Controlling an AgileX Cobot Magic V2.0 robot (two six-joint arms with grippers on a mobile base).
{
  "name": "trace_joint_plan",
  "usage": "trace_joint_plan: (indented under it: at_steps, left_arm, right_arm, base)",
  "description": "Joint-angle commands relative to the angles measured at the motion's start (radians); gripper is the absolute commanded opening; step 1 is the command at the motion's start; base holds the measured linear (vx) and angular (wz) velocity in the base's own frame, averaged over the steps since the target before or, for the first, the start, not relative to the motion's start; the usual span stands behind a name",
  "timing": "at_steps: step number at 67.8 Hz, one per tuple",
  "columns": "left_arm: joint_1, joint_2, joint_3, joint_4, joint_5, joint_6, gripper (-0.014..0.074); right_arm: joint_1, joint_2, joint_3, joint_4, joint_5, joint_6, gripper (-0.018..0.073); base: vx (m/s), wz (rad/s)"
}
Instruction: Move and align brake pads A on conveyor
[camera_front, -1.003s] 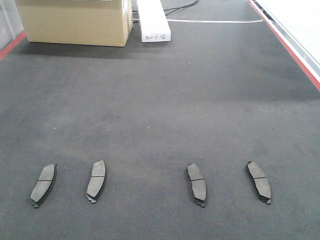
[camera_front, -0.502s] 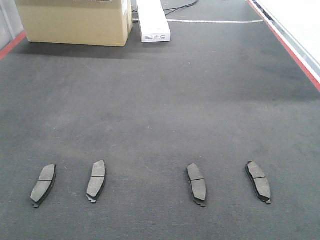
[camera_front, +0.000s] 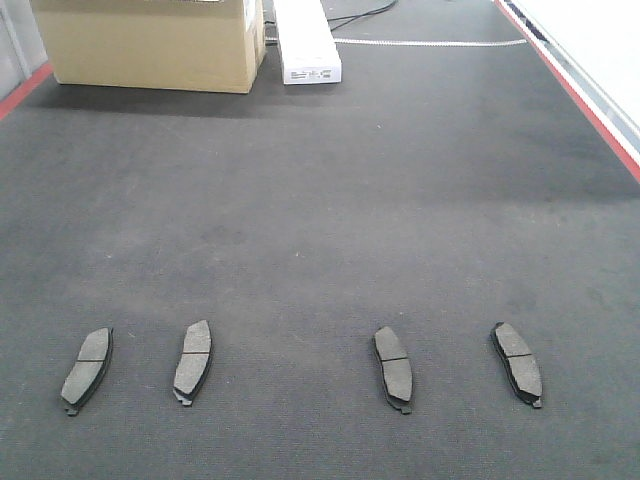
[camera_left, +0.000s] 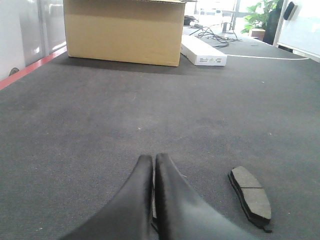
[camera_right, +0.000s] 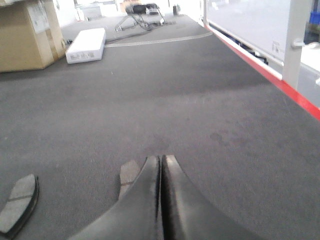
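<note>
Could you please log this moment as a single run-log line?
brake pads A: four in a row on conveyor, unevenly angled | left gripper: shut, empty, low | right gripper: shut, empty, low | cardboard box: far end

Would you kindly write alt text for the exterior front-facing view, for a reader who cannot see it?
Four small flat dark grey brake pads lie in a rough row, unevenly angled, near the front of a wide charcoal-black felt-textured conveyor belt. A brown cardboard box and a long white carton sit at the far end. No robot tool appears in this view.
</note>
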Motion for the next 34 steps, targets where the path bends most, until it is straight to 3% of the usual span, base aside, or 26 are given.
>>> trace_joint_plan:
  at_steps: [1, 34]
  left_arm:
    - [0.001, -0.015, 0.017, 0.001, -0.082, -0.012, -0.0006]
    - [0.001, -0.015, 0.017, 0.001, -0.082, -0.012, -0.0006]
  right_arm:
    - [-0.007, -0.012, 0.013, -0.011, -0.095, -0.009, -0.0011]
    - [-0.007, -0.012, 0.013, -0.012, -0.103, -0.011, -0.0011]
  base:
    - [0.00, 0.00]
    - [0.00, 0.00]
